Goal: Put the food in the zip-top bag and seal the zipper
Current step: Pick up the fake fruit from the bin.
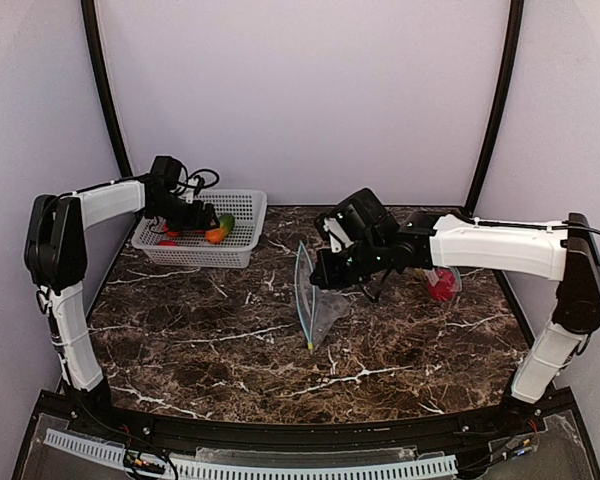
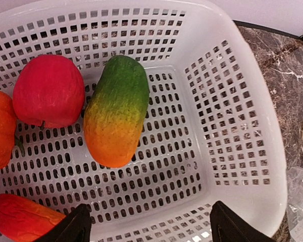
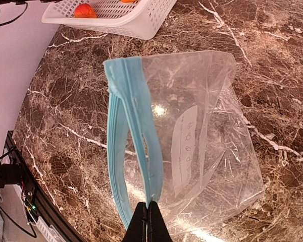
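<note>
White mesh basket (image 2: 252, 101), left: the food (image 2: 116, 118) lies inside, ahead of my left gripper (image 2: 151, 228), whose jaws stand wide apart over the near wall, empty. Right: my right gripper (image 3: 147, 222) pinches the zip-top bag (image 3: 192, 126) by its blue zipper strip (image 3: 134, 126), above the marble table (image 1: 230, 340).

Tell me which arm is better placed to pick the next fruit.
Left. The left gripper is open over the basket, near the green-orange fruit. The right gripper is shut on the bag at its zipper, holding it up.

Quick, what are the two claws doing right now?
Left gripper: open, empty, over the white basket.
Right gripper: shut on the zip-top bag, at its zipper.
</note>
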`<state>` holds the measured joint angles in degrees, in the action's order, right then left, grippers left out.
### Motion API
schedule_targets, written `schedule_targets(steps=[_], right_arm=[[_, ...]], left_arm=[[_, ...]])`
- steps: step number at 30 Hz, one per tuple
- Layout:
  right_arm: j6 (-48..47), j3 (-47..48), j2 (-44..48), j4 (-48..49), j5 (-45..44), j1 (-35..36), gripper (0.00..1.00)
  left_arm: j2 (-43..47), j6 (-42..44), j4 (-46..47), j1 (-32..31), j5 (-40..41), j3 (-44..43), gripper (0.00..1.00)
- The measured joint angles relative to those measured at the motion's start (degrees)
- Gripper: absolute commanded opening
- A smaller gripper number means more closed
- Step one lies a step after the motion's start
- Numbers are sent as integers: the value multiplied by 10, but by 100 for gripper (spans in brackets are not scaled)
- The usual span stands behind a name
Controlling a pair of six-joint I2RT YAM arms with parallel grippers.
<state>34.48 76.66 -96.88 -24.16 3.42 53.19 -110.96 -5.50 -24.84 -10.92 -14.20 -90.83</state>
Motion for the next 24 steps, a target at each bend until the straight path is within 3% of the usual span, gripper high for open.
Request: schedule_targets(steps=[15, 24], right_arm=[[-4, 7, -7, 0, 11, -1, 0], [-4, 7, -7, 0, 13, -1, 0]], left_arm=[[-132, 16, -4, 9, -1, -83, 85], [-178, 13, -1, 9, 10, -105, 83]])
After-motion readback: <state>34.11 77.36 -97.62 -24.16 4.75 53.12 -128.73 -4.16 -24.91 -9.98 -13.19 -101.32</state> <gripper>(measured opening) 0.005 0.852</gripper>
